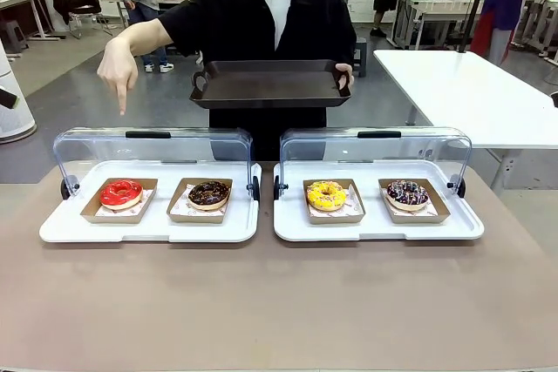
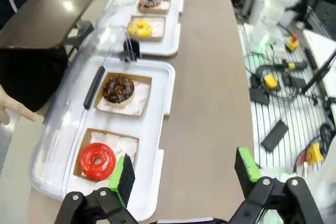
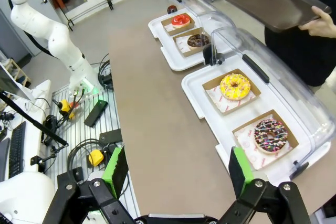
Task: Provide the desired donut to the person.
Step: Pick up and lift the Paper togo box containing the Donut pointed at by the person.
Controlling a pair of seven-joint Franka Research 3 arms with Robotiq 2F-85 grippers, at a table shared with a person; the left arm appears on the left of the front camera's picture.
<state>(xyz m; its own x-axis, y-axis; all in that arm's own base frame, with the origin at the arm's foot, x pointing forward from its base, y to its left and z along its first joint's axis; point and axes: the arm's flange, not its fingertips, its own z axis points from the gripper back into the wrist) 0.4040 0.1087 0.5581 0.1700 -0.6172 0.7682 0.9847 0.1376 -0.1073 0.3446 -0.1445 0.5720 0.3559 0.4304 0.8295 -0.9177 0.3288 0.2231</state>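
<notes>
brown tabletop (image 1: 279, 302), seemingly a lab (image 1: 78, 67) behind, left fingers (image 2: 124, 176) apart, right fingers (image 3: 116, 170) apart

Front view, twelve o'clock: the tray (image 1: 270, 84) hides the person's (image 1: 235, 23) waist. Left wrist view, nine o'clock: the pointing hand (image 2: 10, 109) is cut by the edge. Right wrist view, one o'clock: the tray stays in frame.

A brown table (image 1: 279, 302) bears two white trays side by side, the left tray (image 1: 148, 231) just beside the right tray (image 1: 375, 233).
</notes>
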